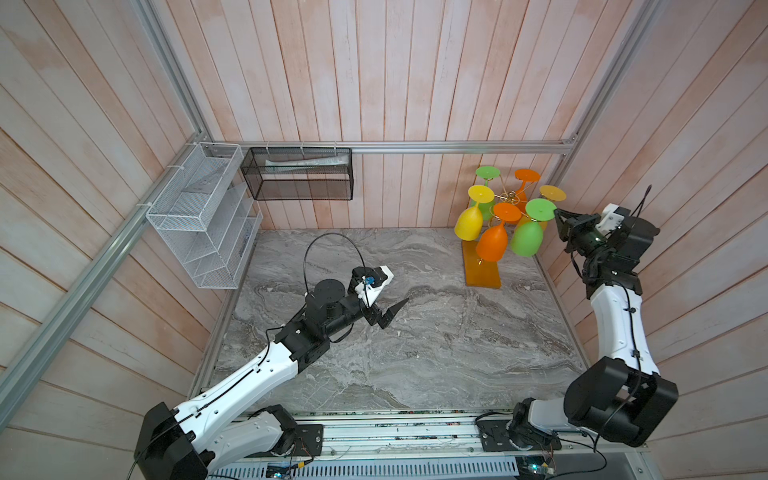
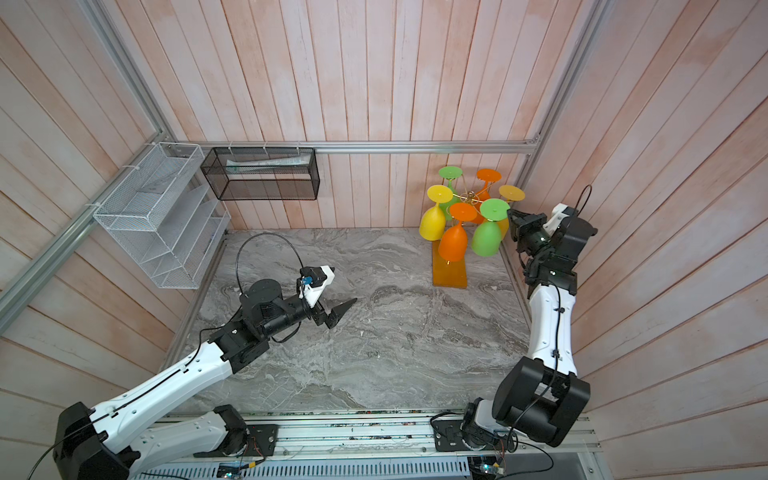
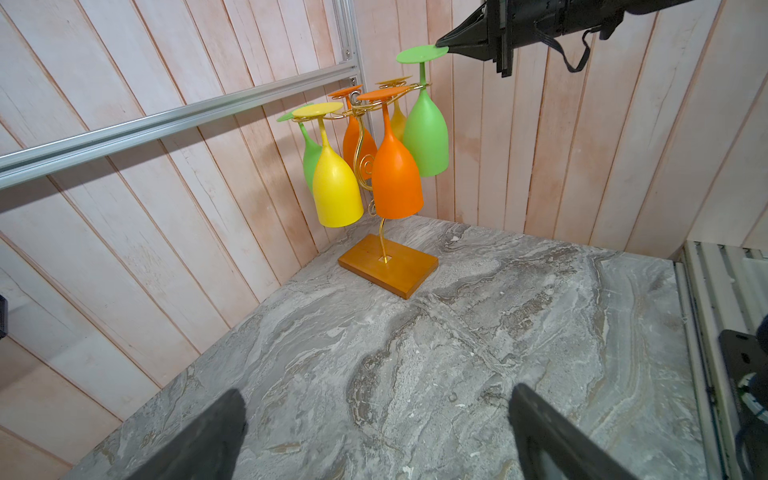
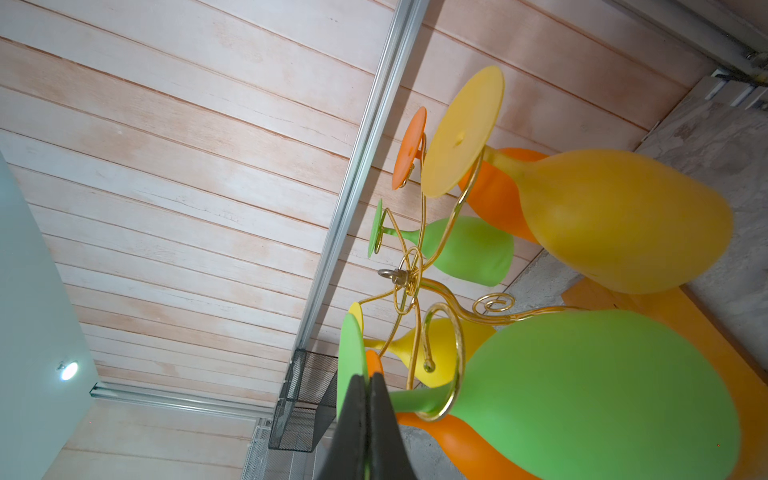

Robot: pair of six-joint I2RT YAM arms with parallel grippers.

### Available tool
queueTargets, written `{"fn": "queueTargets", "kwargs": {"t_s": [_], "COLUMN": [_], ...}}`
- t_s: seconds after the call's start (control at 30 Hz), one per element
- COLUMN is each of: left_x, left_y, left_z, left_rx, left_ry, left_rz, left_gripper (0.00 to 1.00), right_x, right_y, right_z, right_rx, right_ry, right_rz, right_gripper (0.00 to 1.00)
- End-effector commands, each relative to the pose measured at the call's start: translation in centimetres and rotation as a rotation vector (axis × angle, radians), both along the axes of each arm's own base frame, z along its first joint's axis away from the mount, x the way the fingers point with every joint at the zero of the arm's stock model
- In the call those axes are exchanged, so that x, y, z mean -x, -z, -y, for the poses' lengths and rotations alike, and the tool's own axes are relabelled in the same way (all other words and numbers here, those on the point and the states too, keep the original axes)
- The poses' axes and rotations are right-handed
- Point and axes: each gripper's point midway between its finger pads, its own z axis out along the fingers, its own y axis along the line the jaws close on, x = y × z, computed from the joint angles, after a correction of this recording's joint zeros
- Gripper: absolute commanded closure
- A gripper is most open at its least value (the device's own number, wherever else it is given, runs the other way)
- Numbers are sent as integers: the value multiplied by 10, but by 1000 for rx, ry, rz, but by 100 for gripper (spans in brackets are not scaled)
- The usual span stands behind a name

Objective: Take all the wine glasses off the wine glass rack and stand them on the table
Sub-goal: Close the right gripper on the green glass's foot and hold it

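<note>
We find the lime-green frosted wine glass (image 3: 426, 137) hanging bowl-down from the thin gold wire wine glass rack (image 3: 399, 274) with its orange-brown wooden base, on the side of the rack nearest the right arm. The right jaws are pressed together on the outer rim of the glass's flat round foot (image 3: 419, 55), a thin edge pinch, while the stem sits inside the rack's curled wire hook (image 4: 460, 357). The left jaws stand spread wide over the grey marbled bench (image 1: 415, 353), well apart from the rack and holding nothing. In our judgement the step in hand is drawing the glass out. To do it well we should slide the foot level along the wire towards the hook's open end, away from the rack's centre, raising it only enough to unweight the wire. A rim pinch resists twisting poorly, so we go slowly. Otherwise the bowl may swing into the orange wine glass (image 3: 397, 183) just beside it, or drag the light rack over.
</note>
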Motion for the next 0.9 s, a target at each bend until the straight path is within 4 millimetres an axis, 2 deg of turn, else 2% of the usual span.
{"fn": "queueTargets", "kwargs": {"t_s": [0.0, 0.17, 0.37, 0.6, 0.87], "left_x": [-1, -1, -1, -1, -1], "left_y": [6, 7, 10, 12, 15], "left_z": [0, 0, 2, 4, 6], "left_rx": [-9, -9, -11, -11, -16], "left_ry": [-3, -3, 2, 10, 16], "left_rz": [0, -3, -14, -22, -29], "left_gripper": [0, 0, 0, 0, 0], "right_x": [-2, -15, -29, -40, -34], "right_y": [-4, -1, -7, -6, -5], "right_z": [-14, -20, -13, 4, 31], "right_rx": [11, 9, 9, -16, -33], "right_ry": [-30, -41, -15, 20, 82], "right_rz": [19, 9, 16, 21, 31], "right_gripper": [100, 100, 100, 100, 100]}}
